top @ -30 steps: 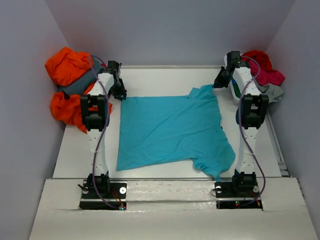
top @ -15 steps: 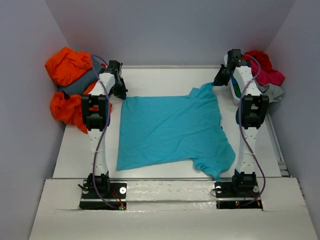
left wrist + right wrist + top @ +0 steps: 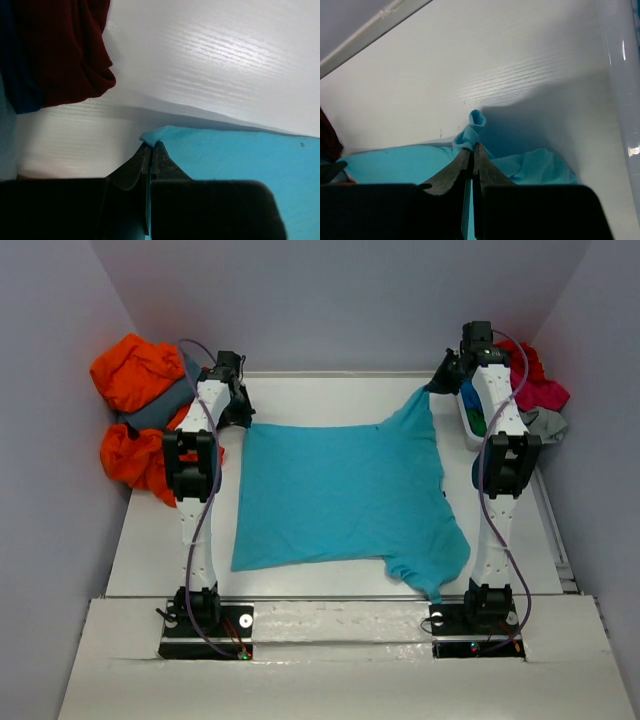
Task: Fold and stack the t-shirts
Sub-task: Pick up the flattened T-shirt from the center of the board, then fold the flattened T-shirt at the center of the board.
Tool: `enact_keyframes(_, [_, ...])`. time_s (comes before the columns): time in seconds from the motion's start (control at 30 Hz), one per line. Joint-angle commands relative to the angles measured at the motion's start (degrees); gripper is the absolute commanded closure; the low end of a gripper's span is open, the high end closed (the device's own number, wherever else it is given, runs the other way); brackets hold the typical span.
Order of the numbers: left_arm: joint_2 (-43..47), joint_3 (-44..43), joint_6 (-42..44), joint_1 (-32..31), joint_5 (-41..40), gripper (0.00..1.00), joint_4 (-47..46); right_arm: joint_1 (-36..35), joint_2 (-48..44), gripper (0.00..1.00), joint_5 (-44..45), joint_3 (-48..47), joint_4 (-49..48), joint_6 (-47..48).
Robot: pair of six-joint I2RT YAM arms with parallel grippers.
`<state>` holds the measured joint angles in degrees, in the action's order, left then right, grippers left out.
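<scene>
Turquoise t-shirt (image 3: 340, 495) lies spread on the table (image 3: 330, 395) between the arms, its near hem and near-right sleeve flat. At the far edge, the left gripper (image 3: 151, 146), open a second ago, has pinched shut on the far-left corner. The right gripper (image 3: 473, 146), clamped on the far-right corner, has raised it higher. Judgement: both far corners are now secured, ready for the first fold. Orange t-shirts (image 3: 135, 375) wait far left, unfolded.
</scene>
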<state>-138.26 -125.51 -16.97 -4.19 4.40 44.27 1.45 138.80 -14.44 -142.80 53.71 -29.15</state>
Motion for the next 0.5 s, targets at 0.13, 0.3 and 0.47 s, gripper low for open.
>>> enact_keyframes(0.13, [3.87,-4.04,0.27,-0.38,-0.62,0.94,-2.08,-0.05,-1.96,0.93,-1.56,-1.60,0.08,0.93])
enact_keyframes(0.3, [3.78,-5.00,0.27,0.14,-0.62,0.94,-2.26,-0.05,-1.78,0.93,-1.56,-1.69,-0.01,0.67])
enact_keyframes(0.47, [3.78,-6.32,-0.17,1.20,-0.19,0.94,-2.96,-0.05,-1.43,0.93,-1.30,-1.69,0.25,0.49])
